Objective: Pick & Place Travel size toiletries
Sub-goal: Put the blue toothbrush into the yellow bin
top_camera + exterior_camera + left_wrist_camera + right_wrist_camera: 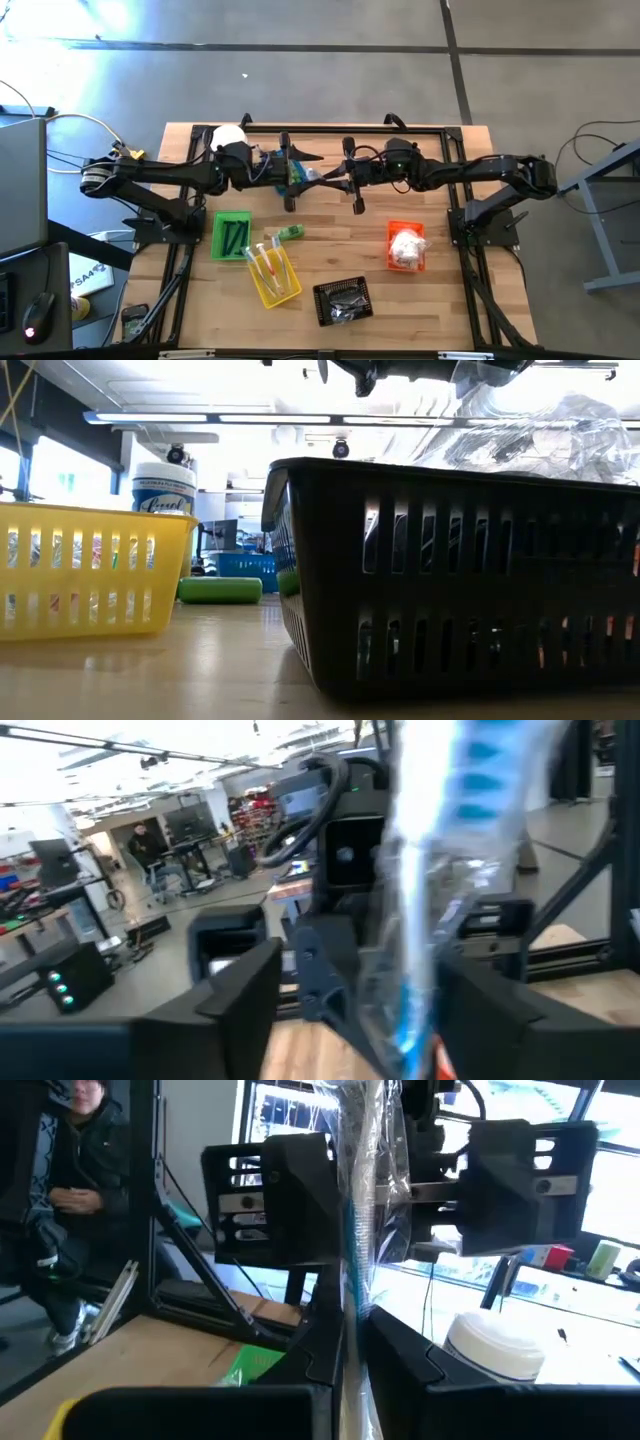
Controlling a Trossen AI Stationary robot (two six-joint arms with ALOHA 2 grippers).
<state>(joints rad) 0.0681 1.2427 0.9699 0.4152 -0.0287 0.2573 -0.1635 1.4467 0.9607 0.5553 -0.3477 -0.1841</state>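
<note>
Up high, two grippers meet: right gripper (345, 1370) pinches one clear-wrapped stick (360, 1200); left gripper (350, 1010) fingers apart around it. Five baskets (232, 235).

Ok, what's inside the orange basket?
The orange basket holds a white puffy packet that fills most of it. Anything lying under the packet is covered and cannot be seen from above.

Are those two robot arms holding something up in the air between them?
Yes. The right gripper has its jaws shut on one end of a clear-wrapped stick. The left gripper has open jaws around the other end, not gripping.
</note>
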